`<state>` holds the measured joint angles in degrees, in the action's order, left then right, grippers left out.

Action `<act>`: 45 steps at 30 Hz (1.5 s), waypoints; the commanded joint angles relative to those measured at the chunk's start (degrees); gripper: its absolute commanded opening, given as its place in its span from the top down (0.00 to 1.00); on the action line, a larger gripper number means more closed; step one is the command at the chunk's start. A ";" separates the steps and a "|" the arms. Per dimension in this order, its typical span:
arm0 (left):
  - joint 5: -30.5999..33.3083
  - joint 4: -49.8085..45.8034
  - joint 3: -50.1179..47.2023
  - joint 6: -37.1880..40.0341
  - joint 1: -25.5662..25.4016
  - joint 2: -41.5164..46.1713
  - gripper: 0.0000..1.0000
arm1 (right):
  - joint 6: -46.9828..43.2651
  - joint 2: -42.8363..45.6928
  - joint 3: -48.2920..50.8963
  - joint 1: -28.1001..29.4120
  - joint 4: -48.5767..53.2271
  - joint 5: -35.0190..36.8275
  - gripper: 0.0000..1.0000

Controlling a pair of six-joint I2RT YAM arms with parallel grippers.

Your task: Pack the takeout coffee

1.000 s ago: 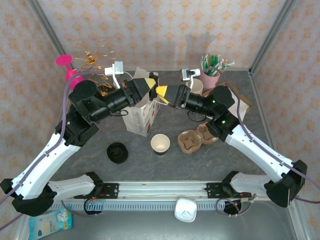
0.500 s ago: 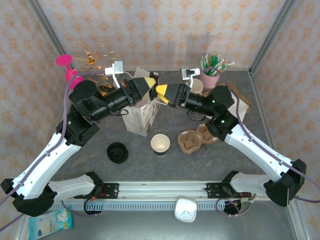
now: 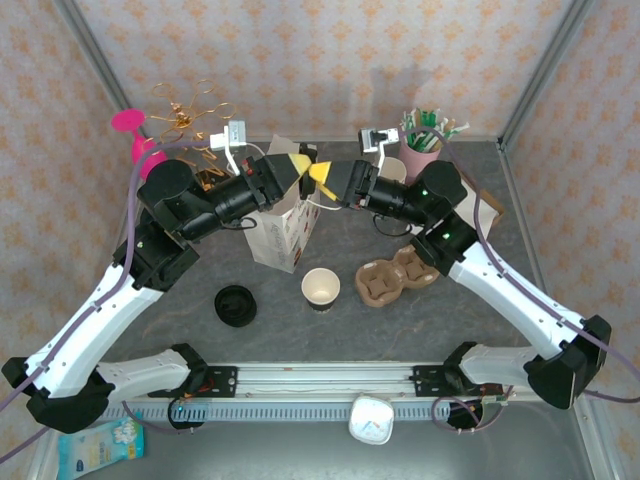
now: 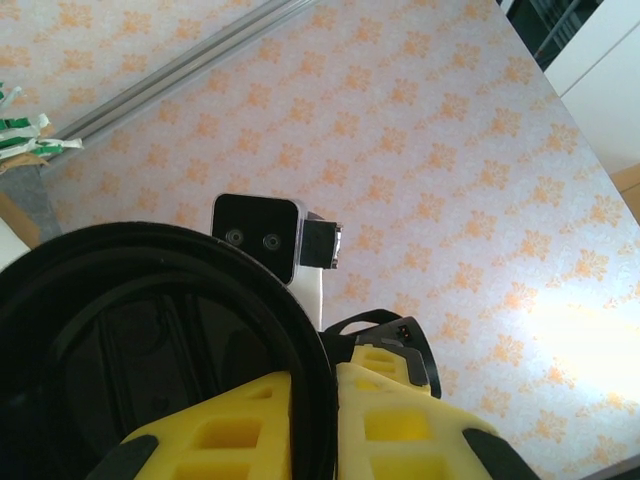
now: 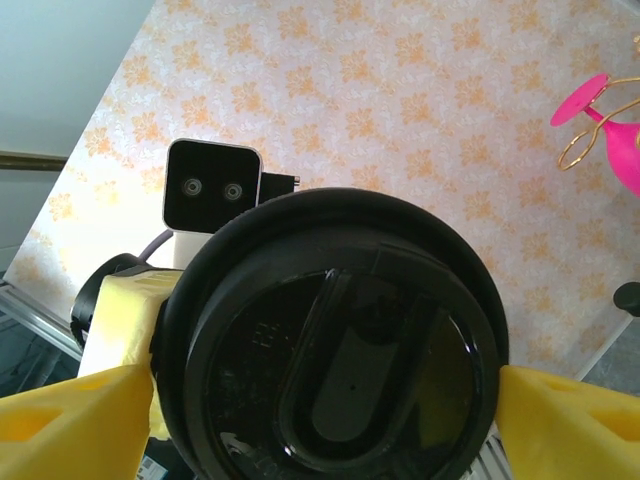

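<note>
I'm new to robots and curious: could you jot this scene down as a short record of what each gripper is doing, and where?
Item: round black takeout coffee lid
Left gripper: shut on its black rim
Right gripper: yellow fingers either side of the lid, grip unclear
Place: held over the white paper bag

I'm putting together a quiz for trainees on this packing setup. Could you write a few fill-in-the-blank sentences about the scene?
The left claw holds a ___ lid. The left claw and the right claw meet over the ___ paper bag. The lidless cup stands ___ on the table.
Missing words: black; white; upright.
</note>
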<state>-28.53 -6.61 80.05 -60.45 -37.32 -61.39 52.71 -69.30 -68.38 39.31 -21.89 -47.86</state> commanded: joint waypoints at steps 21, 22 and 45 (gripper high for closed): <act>-1.35 0.80 -0.33 0.55 -0.01 -0.14 0.81 | -2.94 0.48 -1.89 -0.20 3.18 0.32 0.24; -1.18 0.66 -0.29 0.58 -0.01 -0.20 0.80 | -3.07 0.57 -1.85 -0.20 3.26 0.47 0.24; 0.50 6.45 -2.79 -3.58 1.18 1.29 0.87 | 1.83 3.44 -1.85 -0.29 1.77 -0.09 0.07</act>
<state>-28.05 -4.12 78.15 -62.63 -36.95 -61.08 53.19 -68.53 -68.38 39.05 -17.91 -47.37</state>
